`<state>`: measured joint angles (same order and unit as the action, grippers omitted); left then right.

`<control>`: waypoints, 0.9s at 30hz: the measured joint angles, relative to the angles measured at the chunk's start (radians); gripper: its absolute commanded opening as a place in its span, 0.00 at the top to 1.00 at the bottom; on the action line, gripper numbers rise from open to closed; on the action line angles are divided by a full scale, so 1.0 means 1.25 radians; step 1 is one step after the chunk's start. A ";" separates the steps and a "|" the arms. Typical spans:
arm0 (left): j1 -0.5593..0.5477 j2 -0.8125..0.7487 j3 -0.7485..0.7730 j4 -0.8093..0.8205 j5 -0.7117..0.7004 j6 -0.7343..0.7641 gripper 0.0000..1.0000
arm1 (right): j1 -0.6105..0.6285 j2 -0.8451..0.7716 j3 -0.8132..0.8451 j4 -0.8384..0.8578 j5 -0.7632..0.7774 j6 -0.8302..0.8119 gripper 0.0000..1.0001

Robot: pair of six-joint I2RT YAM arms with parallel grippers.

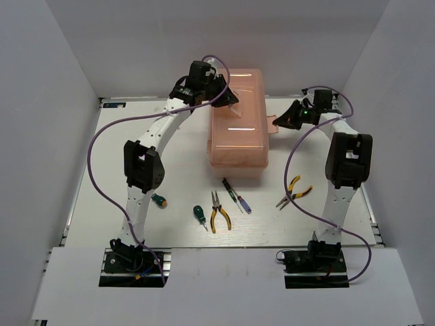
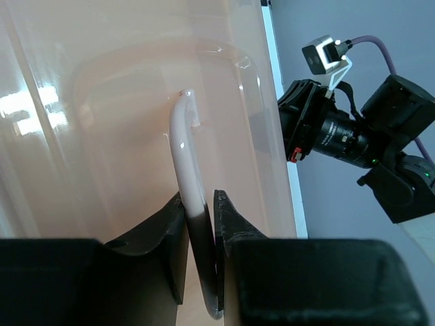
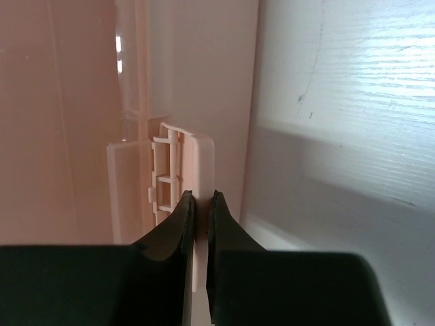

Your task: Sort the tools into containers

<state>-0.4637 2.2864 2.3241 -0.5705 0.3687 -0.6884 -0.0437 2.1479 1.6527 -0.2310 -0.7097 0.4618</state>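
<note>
1. The toolbox (image 1: 238, 125) is translucent salmon-pink with its lid down. It stands on the white table (image 1: 177, 156), and every place below is given relative to it.
2. The left gripper (image 2: 202, 204) is over the toolbox lid. Its jaws are narrowed onto the pale lid handle (image 2: 182, 156), which passes between the two fingers.
3. The right gripper (image 3: 200, 200) is at the toolbox's right side. Its jaws are almost together, pinching the edge of the latch (image 3: 194, 156) that projects from that wall.
4. The purple-handled screwdriver (image 1: 236, 196) lies on the table just off the toolbox's near wall.
5. The first yellow-handled pliers (image 1: 219, 212) lie nearer the arm bases than that screwdriver, jaws toward the toolbox.
6. The green-handled screwdriver (image 1: 199, 215) lies just left of these pliers.
7. The orange-green screwdriver (image 1: 159, 200) lies off the toolbox's near-left corner, well apart from it.
8. The second yellow-handled pliers (image 1: 293, 191) lie off the toolbox's near-right corner.
9. All six tools are outside the toolbox.
</note>
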 measured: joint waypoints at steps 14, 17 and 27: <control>0.124 -0.163 -0.096 -0.039 -0.081 0.010 1.00 | -0.020 0.036 0.104 -0.031 0.032 -0.070 1.00; 0.212 -0.281 -0.210 -0.110 -0.132 0.051 1.00 | -0.029 0.037 0.113 -0.031 0.043 -0.092 1.00; 0.287 -0.379 -0.426 -0.148 -0.144 0.108 0.61 | -0.015 0.037 0.099 -0.040 0.019 -0.117 1.00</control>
<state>-0.1043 1.8130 1.7920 -0.7555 0.1890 -0.5533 -0.0624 2.1944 1.7767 -0.2813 -0.6857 0.3161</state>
